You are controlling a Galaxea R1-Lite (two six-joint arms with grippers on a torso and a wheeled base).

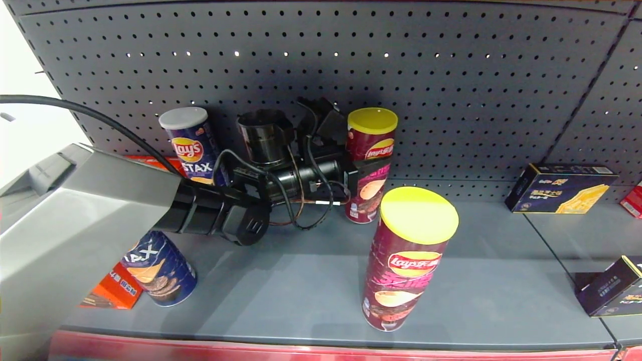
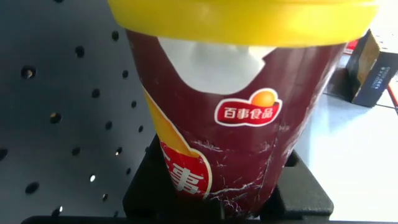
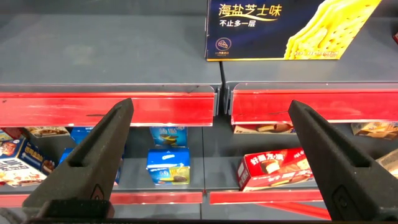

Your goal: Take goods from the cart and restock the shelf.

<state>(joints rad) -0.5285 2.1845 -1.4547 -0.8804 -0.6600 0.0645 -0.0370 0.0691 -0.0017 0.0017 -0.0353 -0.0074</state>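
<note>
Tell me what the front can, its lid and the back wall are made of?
Can: probably cardboard, glossy printed wrap with highlights. Lid: likely smooth plastic, plain yellow. Wall: seemingly painted metal, matte grey, rows of punched holes.

Bare shelf (image 1: 501, 281) beside front can (image 1: 409, 255)

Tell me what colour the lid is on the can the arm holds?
Yellow lid, on a maroon can; clearest in the head view.
</note>
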